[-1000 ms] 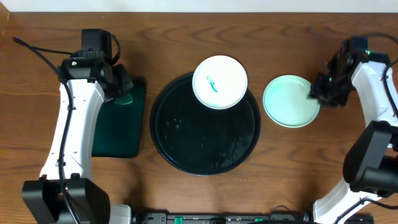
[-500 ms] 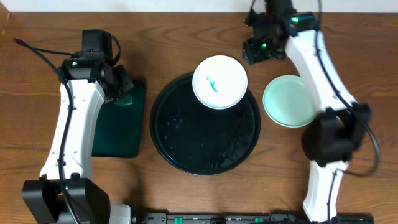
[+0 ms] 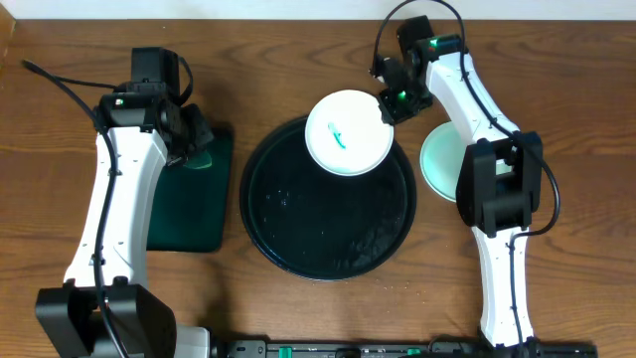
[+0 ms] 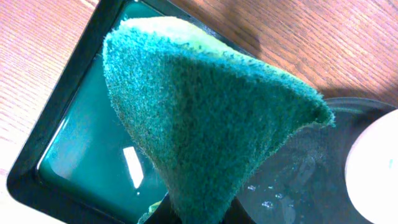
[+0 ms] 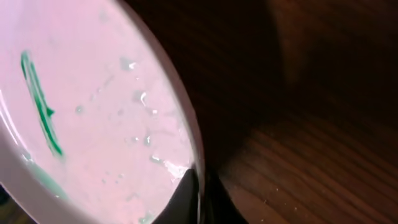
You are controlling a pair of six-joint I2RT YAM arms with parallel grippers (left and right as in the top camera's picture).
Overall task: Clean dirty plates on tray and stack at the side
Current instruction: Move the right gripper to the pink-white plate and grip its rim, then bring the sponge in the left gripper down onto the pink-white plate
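Observation:
A white plate [image 3: 347, 131] with a teal smear rests on the far rim of the black tray [image 3: 328, 224]. My right gripper [image 3: 390, 106] is shut on its right rim; the wrist view shows the rim [image 5: 186, 127] pinched between dark fingers [image 5: 186, 190]. A pale mint plate [image 3: 442, 164] lies on the table to the right of the tray, partly hidden by the right arm. My left gripper [image 3: 194, 139] is shut on a green sponge [image 4: 205, 118] above the dark green rectangular tray [image 3: 194, 199].
The black tray's surface carries water droplets [image 4: 267, 202]. Brown wooden table [image 3: 556, 249] surrounds everything. The right arm reaches from the front right edge up across the mint plate. The left arm runs along the left side.
The right gripper swung from beside the mint plate up and left, then came down and closed on the white plate's right rim. The left arm has not moved.

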